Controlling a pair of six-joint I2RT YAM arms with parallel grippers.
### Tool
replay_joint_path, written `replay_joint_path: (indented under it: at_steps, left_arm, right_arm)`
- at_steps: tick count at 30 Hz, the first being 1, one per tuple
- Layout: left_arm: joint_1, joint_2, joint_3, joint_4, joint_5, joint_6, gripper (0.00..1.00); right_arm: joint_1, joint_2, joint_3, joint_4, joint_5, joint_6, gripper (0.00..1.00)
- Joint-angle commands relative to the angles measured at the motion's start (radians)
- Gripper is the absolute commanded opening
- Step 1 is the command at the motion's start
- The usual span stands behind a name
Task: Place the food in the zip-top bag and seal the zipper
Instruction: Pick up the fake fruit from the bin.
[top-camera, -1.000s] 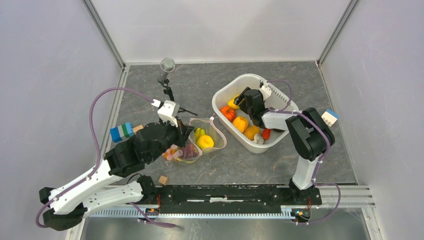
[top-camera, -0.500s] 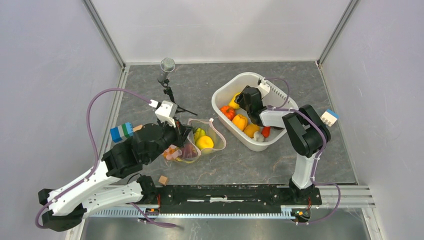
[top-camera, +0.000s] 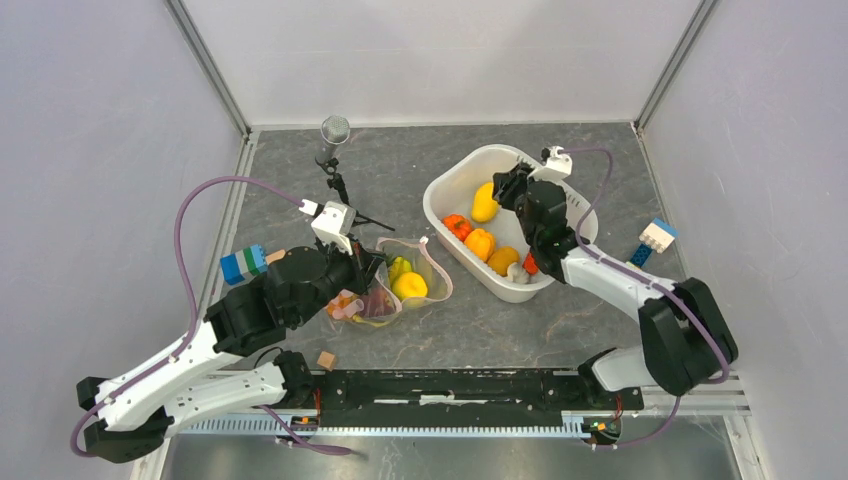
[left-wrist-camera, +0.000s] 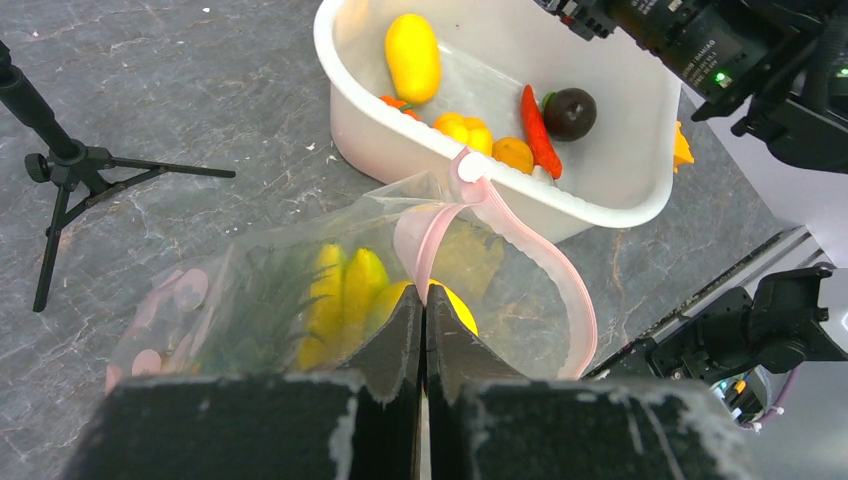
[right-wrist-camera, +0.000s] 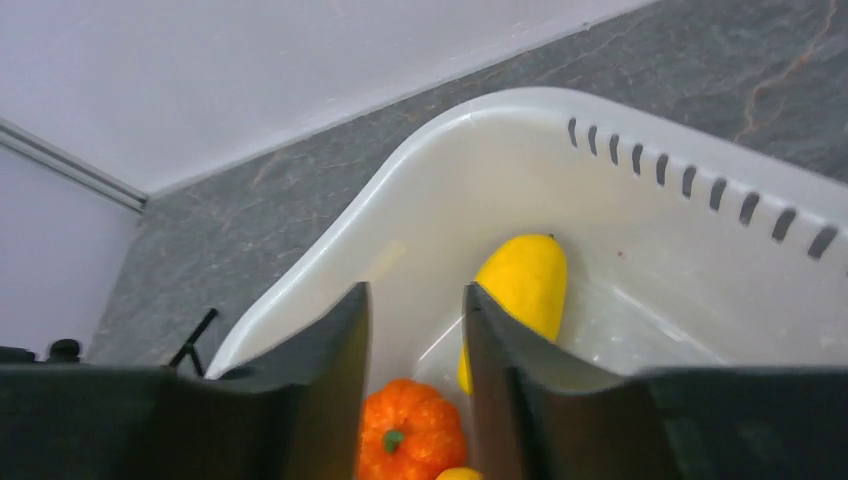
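The zip-top bag (top-camera: 412, 262) lies open left of the tub, with a yellow lemon (top-camera: 410, 285), a banana (top-camera: 398, 265) and other food inside. My left gripper (top-camera: 366, 275) is shut on its pink zipper (left-wrist-camera: 560, 280), pinching the strip at the mouth (left-wrist-camera: 422, 300). My right gripper (top-camera: 512, 190) is open and empty above the white tub (top-camera: 440, 190), its fingers (right-wrist-camera: 340, 330) framing a yellow mango (right-wrist-camera: 525, 285) and an orange pumpkin (right-wrist-camera: 410, 435). The tub also holds a yellow pepper (top-camera: 480, 243), an orange (top-camera: 503, 261), a red chili (left-wrist-camera: 536, 115) and a dark maroon piece (left-wrist-camera: 570, 110).
A microphone on a small tripod (top-camera: 334, 135) stands at the back left. Block stacks sit at the left (top-camera: 243, 264) and right (top-camera: 657, 236). A small wooden cube (top-camera: 325, 360) lies near the front rail.
My right arm swung out to the right and its gripper drew back to the tub's far right side, uncovering the mango. The left gripper and bag have not moved.
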Motion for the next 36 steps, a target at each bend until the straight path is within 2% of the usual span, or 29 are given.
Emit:
replay_joint_path:
  at_steps: [1,2,4,9,13,17,20,25,30,32,34,36]
  left_arm:
    - [0.004,0.008,0.01,0.054,0.008,-0.018,0.02]
    - [0.004,0.011,0.011,0.057,0.013,-0.016,0.02]
    - [0.005,0.021,0.013,0.061,0.023,-0.016,0.02]
    - [0.004,0.016,0.011,0.051,0.028,-0.017,0.02]
    - [0.004,-0.008,0.008,0.031,0.005,-0.018,0.02]
    - [0.003,-0.028,0.0,0.026,-0.01,-0.024,0.02]
    - [0.004,-0.029,-0.001,0.024,-0.011,-0.026,0.02]
    - [0.002,-0.02,0.003,0.024,-0.005,-0.022,0.02]
    - [0.004,-0.015,0.003,0.027,-0.005,-0.023,0.02]
    - [0.004,-0.017,0.005,0.025,-0.005,-0.022,0.02]
    - [0.004,-0.019,0.003,0.027,-0.009,-0.022,0.02]
    - [0.004,-0.017,0.002,0.029,-0.011,-0.022,0.02]
  right_arm:
    - [0.002,-0.042,-0.055,-0.025,-0.013,-0.04,0.55]
    - [0.002,-0.032,-0.046,-0.038,-0.008,-0.028,0.64]
    - [0.002,0.016,-0.007,-0.067,-0.025,-0.025,0.71]
    - [0.002,0.223,0.196,-0.223,-0.021,-0.029,0.78]
    - [0.002,0.371,0.33,-0.297,-0.001,-0.048,0.9]
    - [0.002,0.495,0.469,-0.399,0.02,-0.079,0.9]
    - [0.002,0.555,0.506,-0.472,0.031,-0.061,0.87]
    - [0.002,0.555,0.411,-0.405,0.015,-0.037,0.81]
    - [0.003,0.529,0.406,-0.403,-0.006,-0.079,0.54]
    - [0.004,0.462,0.36,-0.361,-0.014,-0.099,0.5]
    - [0.005,0.37,0.311,-0.304,-0.037,-0.154,0.4]
    - [0.005,0.28,0.277,-0.279,-0.047,-0.193,0.39]
